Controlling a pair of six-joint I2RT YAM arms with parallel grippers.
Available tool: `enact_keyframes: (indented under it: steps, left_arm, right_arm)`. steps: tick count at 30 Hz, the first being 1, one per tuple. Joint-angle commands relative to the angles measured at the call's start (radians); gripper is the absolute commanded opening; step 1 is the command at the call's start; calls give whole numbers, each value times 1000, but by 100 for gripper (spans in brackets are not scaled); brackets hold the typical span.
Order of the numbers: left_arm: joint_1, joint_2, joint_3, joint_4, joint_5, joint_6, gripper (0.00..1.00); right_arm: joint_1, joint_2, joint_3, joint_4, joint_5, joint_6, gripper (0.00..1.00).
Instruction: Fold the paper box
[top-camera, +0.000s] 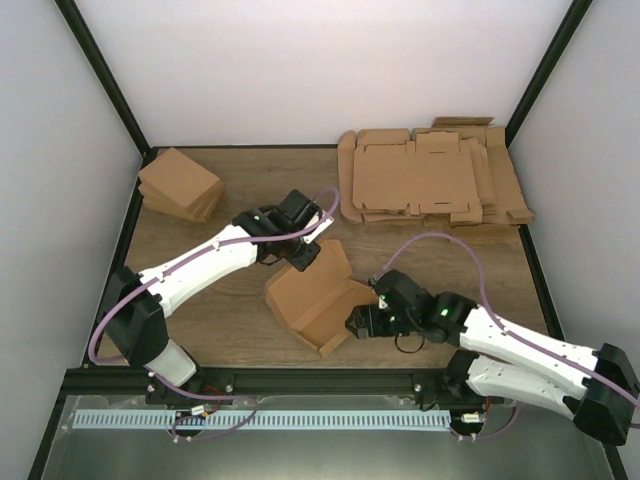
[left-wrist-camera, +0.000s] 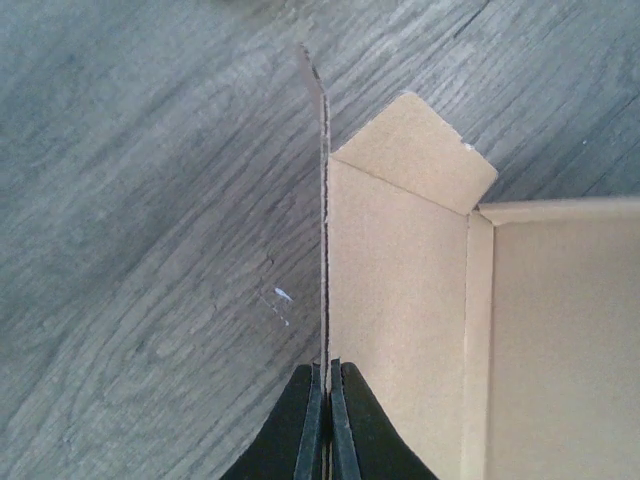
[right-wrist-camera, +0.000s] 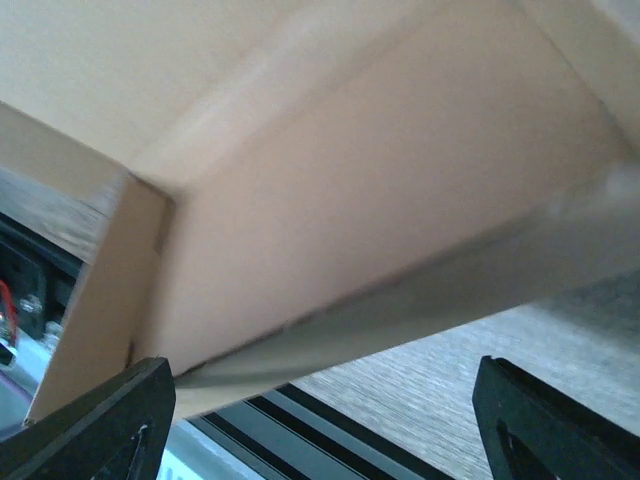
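While left fingers (left-wrist-camera: 295, 440) clamp the paper box (top-camera: 310, 300) (plain brown), right fingers (right-wrist-camera: 100, 430) spread apart

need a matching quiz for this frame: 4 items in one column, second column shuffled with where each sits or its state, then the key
Column 1
1. paper box
2. pile of flat tabbed sheets
3. pile of small folded boxes
4. left end effector

Column 2
A. far left of the table
B. shut on a cardboard wall
C. middle of the table
D. far right of the table

Pairs: 1-C, 2-D, 3-A, 4-B
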Motion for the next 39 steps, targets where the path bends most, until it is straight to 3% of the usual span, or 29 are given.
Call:
enact_keyframes:
  steps: [1, 12, 15, 18, 24, 27, 31, 36, 39]
  left_arm:
    - [-9, -5, 67, -42, -28, -3, 4]
    - [-12, 42, 196, -50, -58, 75, 8]
    - [-11, 65, 220, -41, -92, 95, 25]
    - [-12, 71, 239, -40, -128, 65, 51]
    - [-12, -31, 203, 7, -174, -69, 83]
    - [-11, -119, 143, 16, -260, -166, 99]
    - [-8, -267, 45, -8, -387, -349, 100]
    - [5, -425, -101, -46, -422, -593, 100]
    - [13, -522, -184, -58, -407, -727, 100]
  right_arm:
    - [8, 34, -135, 257, -139, 79, 83]
    - [4, 413, -83, 608, -129, -93, 76]
    - [4, 437, -89, 703, -133, -129, 74]
    - [-25, 367, -119, 734, -120, -173, 75]
    - [-151, 272, -58, 582, -281, -374, 78]
    - [-180, 241, -10, 482, -286, -423, 79]
    - [-266, 192, 26, 451, -281, -473, 79]
    - [-398, 231, 124, 510, -244, -522, 76]
    - [-417, 268, 142, 618, -308, -659, 79]
